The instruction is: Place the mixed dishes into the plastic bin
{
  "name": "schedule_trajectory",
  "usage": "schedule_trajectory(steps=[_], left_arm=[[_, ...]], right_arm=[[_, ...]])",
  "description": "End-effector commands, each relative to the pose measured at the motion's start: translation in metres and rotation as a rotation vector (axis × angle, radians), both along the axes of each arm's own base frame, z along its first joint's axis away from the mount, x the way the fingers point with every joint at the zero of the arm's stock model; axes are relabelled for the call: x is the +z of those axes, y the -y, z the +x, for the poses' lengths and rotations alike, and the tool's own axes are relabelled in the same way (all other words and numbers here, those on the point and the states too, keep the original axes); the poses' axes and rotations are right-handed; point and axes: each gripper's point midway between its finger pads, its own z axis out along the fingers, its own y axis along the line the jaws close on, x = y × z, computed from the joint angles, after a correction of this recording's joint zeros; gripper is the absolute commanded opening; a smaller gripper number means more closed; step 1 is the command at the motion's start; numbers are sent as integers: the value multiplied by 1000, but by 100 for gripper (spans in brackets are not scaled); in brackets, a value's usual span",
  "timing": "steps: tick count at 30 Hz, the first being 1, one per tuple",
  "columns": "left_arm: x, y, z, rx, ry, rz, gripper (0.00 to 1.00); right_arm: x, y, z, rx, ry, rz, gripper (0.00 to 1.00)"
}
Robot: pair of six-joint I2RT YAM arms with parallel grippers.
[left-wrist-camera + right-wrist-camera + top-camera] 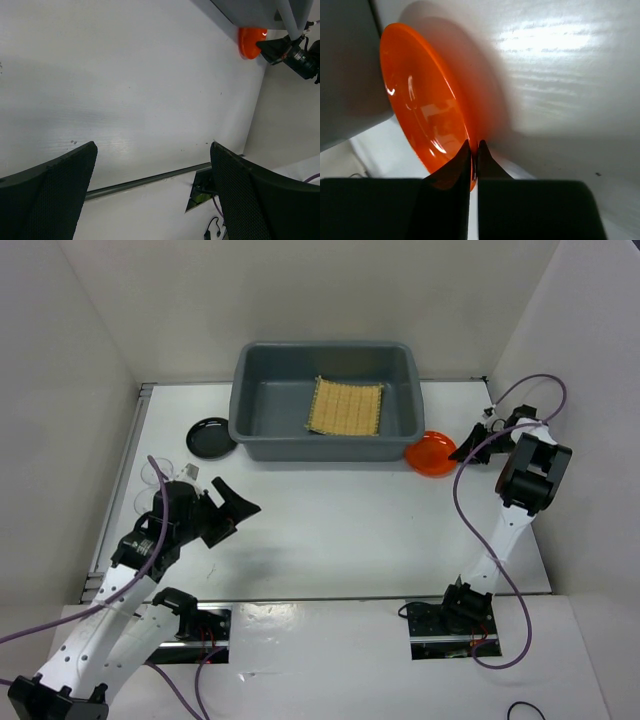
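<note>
The grey plastic bin [250,380] stands at the back middle with the tan woven mat [346,407] lying inside it. The small orange plate [430,453] sits tilted against the bin's right front corner. My right gripper [468,447] is shut on the orange plate's rim [427,120]; the plate also shows in the left wrist view [250,41]. The small black plate [211,436] lies on the table left of the bin. Clear cups [152,483] stand at the left edge behind my left arm. My left gripper [238,512] is open and empty over the table, with its fingers [250,195] wide apart.
White walls enclose the table on the left, back and right. A metal strip [145,180] runs along the table's near edge, with the arm base plates [445,625] below it.
</note>
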Motion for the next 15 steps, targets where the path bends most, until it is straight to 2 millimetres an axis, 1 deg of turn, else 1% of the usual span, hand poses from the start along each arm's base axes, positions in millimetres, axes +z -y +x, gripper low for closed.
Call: schedule_trajectory(steps=[1, 3, 4, 5, 6, 7, 8, 9, 10, 11, 12, 13, 14, 15], left_arm=[[3, 1, 3, 12, 21, -24, 100], [5, 1, 3, 12, 31, -27, 100], [1, 0, 2, 12, 21, -24, 100], [3, 0, 1, 12, 30, -27, 100], [6, 0, 0, 12, 43, -31, 100], [6, 0, 0, 12, 43, -31, 100], [5, 0, -1, 17, 44, -39, 100], [8, -1, -2, 17, 57, -44, 100], [4, -1, -3, 17, 48, -41, 100], [8, -1, -2, 17, 68, -47, 100], [8, -1, -2, 17, 68, -47, 100], [9, -2, 0, 24, 79, -46, 100], [9, -2, 0, 24, 79, -46, 100], [10, -1, 2, 17, 80, -34, 100]], right_arm=[[-38, -6, -29, 31, -148, -23, 0], [-26, 1, -36, 28, -140, -28, 0], [-19, 6, -38, 15, -129, -33, 0], [-9, 19, -41, -19, -112, -41, 0], [17, 27, -42, -39, -57, -71, 0], [29, 42, -38, -65, -13, -128, 0], [45, 55, -40, -76, 28, -169, 0], [79, 63, -35, -35, 133, -266, 0], [98, 69, -32, -15, 187, -326, 0], [120, 70, -28, 43, 266, -395, 0], [141, 64, -24, 80, 319, -435, 0], [184, 57, -23, 107, 413, -480, 0], [208, 43, -18, 148, 476, -500, 0], [230, 35, -16, 167, 531, -518, 0]])
